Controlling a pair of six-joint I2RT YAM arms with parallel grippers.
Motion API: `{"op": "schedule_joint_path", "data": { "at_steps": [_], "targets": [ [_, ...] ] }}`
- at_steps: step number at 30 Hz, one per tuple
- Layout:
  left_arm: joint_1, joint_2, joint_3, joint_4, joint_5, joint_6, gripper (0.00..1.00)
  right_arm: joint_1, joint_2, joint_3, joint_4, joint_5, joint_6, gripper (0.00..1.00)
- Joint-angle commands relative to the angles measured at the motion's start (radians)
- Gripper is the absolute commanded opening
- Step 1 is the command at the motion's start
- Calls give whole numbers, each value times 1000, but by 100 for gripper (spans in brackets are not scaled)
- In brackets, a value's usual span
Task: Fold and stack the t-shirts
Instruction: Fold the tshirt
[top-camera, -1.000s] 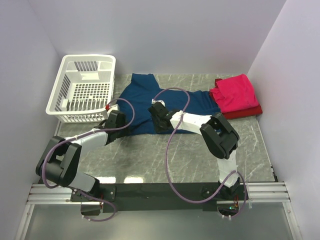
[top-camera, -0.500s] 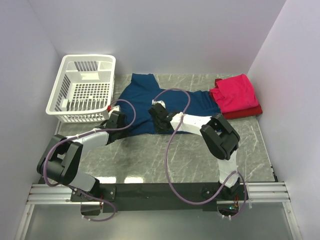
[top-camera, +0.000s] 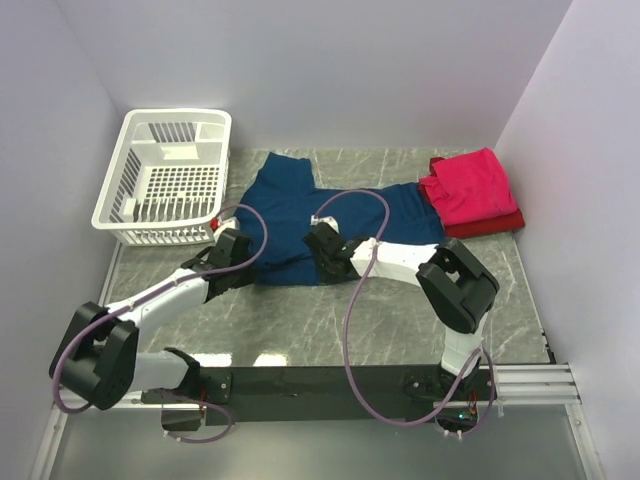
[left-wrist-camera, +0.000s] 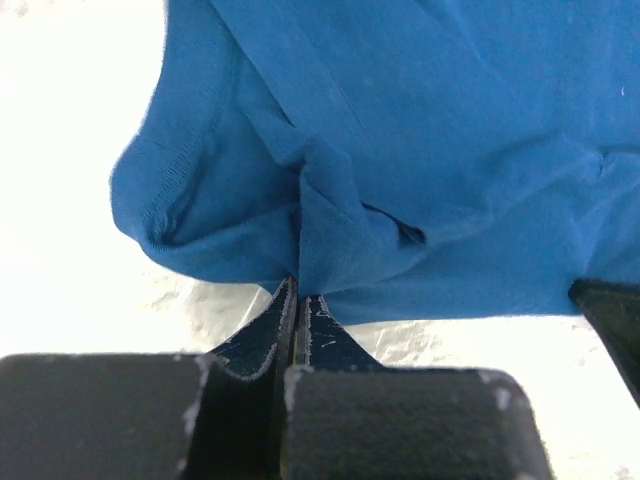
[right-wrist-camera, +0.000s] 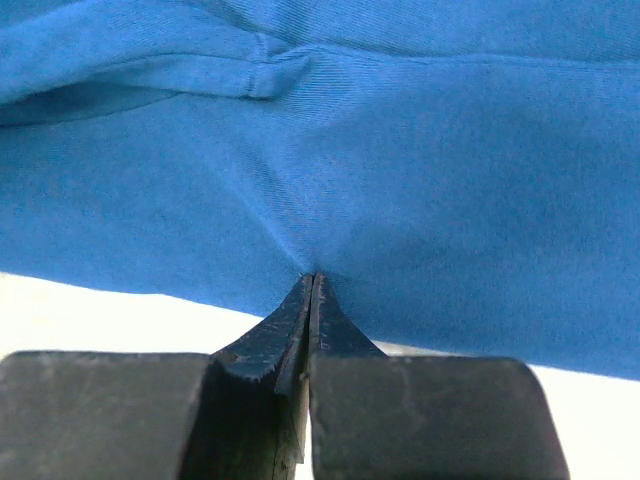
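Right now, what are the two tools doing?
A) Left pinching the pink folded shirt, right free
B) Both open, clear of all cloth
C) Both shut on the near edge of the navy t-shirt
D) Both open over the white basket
C: the wrist views show the left tool and the right tool each with its jaws pinched together on a fold of the navy t-shirt at its near edge.

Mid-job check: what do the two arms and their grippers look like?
Both the left arm and right arm have white links with bulky black joints and looping purple cables. The left gripper and right gripper have black, wedge-shaped fingers, scuffed pale at the edges.
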Motion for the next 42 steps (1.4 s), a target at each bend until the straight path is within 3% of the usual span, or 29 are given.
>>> {"op": "schedule_joint_path", "data": {
  "at_steps": [1, 5, 6, 7, 8, 11, 12, 15, 17, 22, 30, 42],
  "targets": [
    [-3, -49, -6, -79, -38, -39, 1, 17, -42, -52, -130, 3, 19, 0],
    [-3, -84, -19, -102, -5, -48, 1, 34, -75, -72, -141, 11, 13, 0],
    [-4, -90, -21, -111, 3, -54, 5, 34, -88, -72, -148, 9, 11, 0],
    [-7, -101, -23, -121, 6, -60, 12, 35, -95, -61, -155, 6, 10, 0],
    [-10, -127, -23, -148, 2, -66, 30, 35, -104, -54, -161, 5, 5, 0],
    [-21, -209, -19, -214, -24, -85, 55, 38, -156, -12, -178, -9, -12, 10],
    [-23, -232, -15, -234, -32, -95, 59, 40, -185, -3, -173, -17, -23, 19],
    [-24, -328, -6, -286, -73, -128, 69, 40, -228, 41, -146, -57, -65, 32],
    [-23, -380, -3, -305, -97, -141, 75, 40, -234, 86, -127, -93, -104, 36],
    [-21, -386, -21, -291, -127, -158, 80, 41, -173, 205, -57, -187, -170, 40],
    [-18, -374, -78, -257, -133, -178, 76, 94, 9, 330, 0, -348, -239, 40],
    [13, -382, -102, -243, -88, -181, 77, 126, 155, 351, 40, -351, -260, 42]
  ]
}}
